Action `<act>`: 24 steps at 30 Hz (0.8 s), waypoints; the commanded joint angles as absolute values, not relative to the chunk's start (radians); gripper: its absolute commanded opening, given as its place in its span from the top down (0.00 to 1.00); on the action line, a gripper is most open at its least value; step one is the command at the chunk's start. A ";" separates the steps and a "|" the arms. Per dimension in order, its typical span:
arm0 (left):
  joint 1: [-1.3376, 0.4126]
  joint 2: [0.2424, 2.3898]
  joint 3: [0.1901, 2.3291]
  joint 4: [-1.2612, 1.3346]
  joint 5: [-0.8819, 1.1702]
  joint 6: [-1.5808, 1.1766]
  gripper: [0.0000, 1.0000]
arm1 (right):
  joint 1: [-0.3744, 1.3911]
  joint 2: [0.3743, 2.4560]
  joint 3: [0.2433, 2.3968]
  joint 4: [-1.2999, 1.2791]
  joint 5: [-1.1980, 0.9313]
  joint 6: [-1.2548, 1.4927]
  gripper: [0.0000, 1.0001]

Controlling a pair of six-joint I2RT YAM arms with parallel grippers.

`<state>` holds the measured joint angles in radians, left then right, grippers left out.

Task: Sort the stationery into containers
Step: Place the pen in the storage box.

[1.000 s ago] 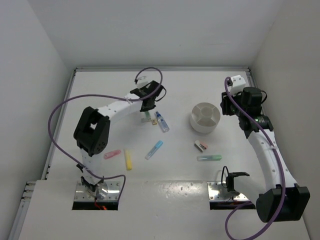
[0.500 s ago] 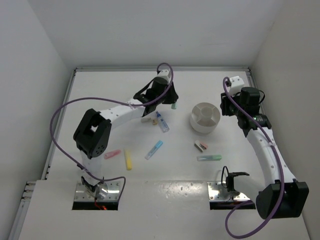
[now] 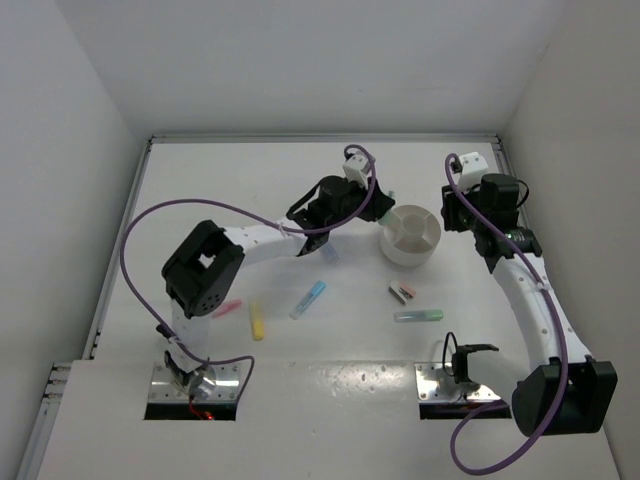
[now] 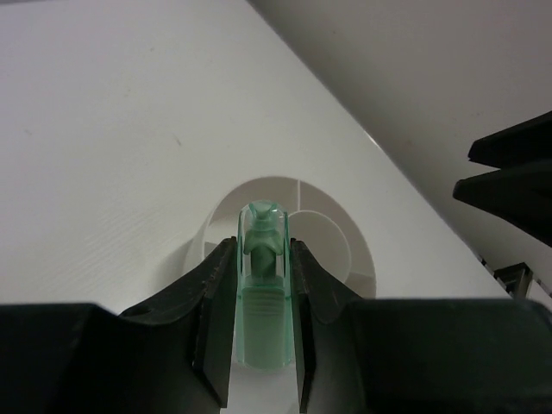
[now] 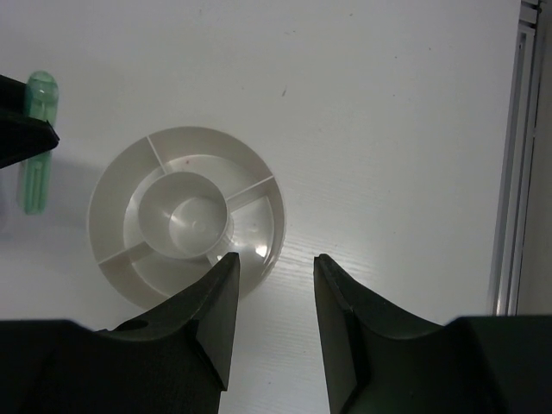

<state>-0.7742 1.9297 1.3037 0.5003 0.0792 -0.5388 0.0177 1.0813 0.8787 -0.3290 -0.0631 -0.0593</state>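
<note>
My left gripper (image 4: 261, 250) is shut on a translucent green stick (image 4: 261, 297), held lengthwise between the jaws with its rounded tip forward. It hovers at the left rim of the round white divided dish (image 4: 349, 259), whose compartments (image 5: 185, 216) look bare. From above, the left gripper (image 3: 378, 203) is just left of the dish (image 3: 410, 234). The right wrist view shows the green stick (image 5: 37, 147) left of the dish. My right gripper (image 5: 273, 259) is open with nothing in it, above the dish's right edge. A blue stick (image 3: 308, 298), yellow stick (image 3: 256, 320), pink stick (image 3: 226, 308), another green stick (image 3: 418, 315) and small blocks (image 3: 401, 292) lie on the table.
A clear blue-capped bottle (image 3: 328, 252) lies partly under the left arm. White walls enclose the table on three sides, and a metal rail (image 5: 513, 155) runs along the right edge. Purple cables loop over both arms.
The left arm has swung right, from beside the bottle to the dish's left rim, carrying the green stick. The right arm has hardly moved.
</note>
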 commanded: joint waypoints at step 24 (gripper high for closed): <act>-0.785 2.146 1.476 0.669 0.192 -0.617 0.78 | 0.025 1.081 0.879 -0.290 -0.048 -0.066 0.59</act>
<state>-0.7803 2.1448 1.4200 0.6338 0.1711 -0.5991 0.0177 1.0813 0.8787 -0.3283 -0.0544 -0.0601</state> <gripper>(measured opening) 0.316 0.406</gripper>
